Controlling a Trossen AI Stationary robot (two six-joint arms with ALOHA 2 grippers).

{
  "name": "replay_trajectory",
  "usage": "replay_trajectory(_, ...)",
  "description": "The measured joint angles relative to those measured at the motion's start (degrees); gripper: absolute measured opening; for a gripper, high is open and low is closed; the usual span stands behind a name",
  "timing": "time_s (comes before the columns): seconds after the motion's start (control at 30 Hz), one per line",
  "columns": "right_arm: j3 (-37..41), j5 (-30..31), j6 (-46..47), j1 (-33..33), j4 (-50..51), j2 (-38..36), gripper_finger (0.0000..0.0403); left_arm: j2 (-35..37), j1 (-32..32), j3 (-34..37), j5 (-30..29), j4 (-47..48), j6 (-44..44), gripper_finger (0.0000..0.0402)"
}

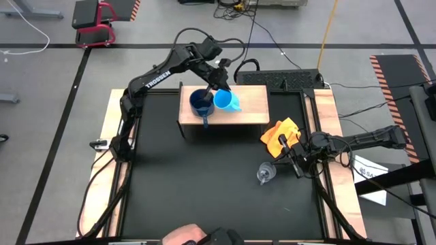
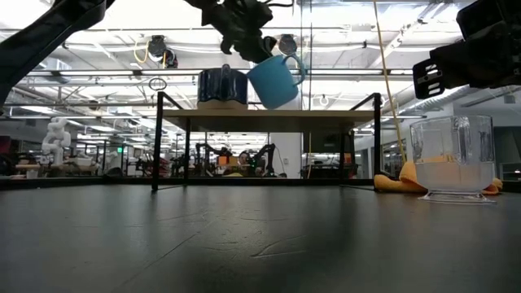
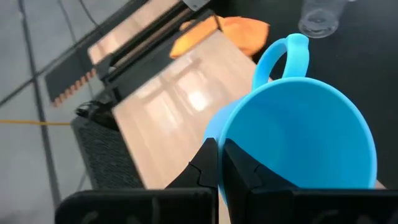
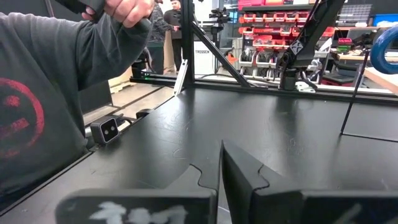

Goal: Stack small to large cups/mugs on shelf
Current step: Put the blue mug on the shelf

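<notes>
Nearest, on the bench [image 1: 204,184]: clear glass cup [image 2: 453,167] beside the orange cloth [image 1: 281,135]. Right gripper [image 1: 294,160] pressed together, empty, close by. Above the shelf [image 1: 252,102]: left gripper [image 1: 219,87] pinching the tilted sky-blue mug [image 1: 226,101] by its rim, beside the navy mug [image 1: 200,102] standing on the shelf.

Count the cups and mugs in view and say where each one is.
3. The navy mug stands on the shelf. The sky-blue mug hangs tilted above the shelf, gripped by the left gripper. The clear glass cup sits on the table near the orange cloth.
</notes>
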State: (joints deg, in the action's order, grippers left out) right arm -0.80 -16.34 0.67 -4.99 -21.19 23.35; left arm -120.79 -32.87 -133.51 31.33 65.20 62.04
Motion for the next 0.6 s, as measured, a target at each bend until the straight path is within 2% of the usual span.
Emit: replay_trajectory(0.6, -0.02, 0.02, -0.31, 0.0, -0.02, 0.02, 0.0009, 0.0, -1.68, 0.0, -2.07, 2.72, 1.25, 0.0003)
